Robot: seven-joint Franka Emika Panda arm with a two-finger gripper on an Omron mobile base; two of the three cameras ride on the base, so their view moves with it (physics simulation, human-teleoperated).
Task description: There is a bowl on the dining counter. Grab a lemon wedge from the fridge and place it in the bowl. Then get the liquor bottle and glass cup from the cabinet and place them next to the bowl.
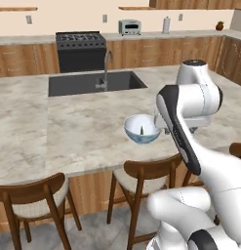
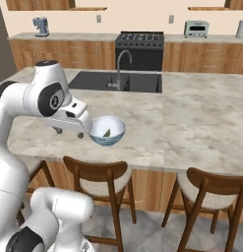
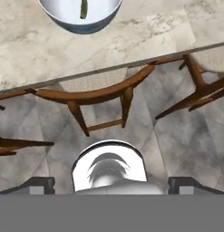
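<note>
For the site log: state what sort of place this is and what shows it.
A home kitchen, rendered. A marbled dining counter carries a dark sink with a curved tap, a black stove stands against the back wall, and wooden chairs are tucked under the counter.

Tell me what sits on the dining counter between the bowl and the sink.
Nothing: in both base views bare marbled dining counter runs from the bowl, lemon wedge inside, to the sink and its tap.

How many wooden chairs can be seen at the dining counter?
3. One at the counter's left end, one below the bowl, one further right. More may be hidden behind the arm.
</note>
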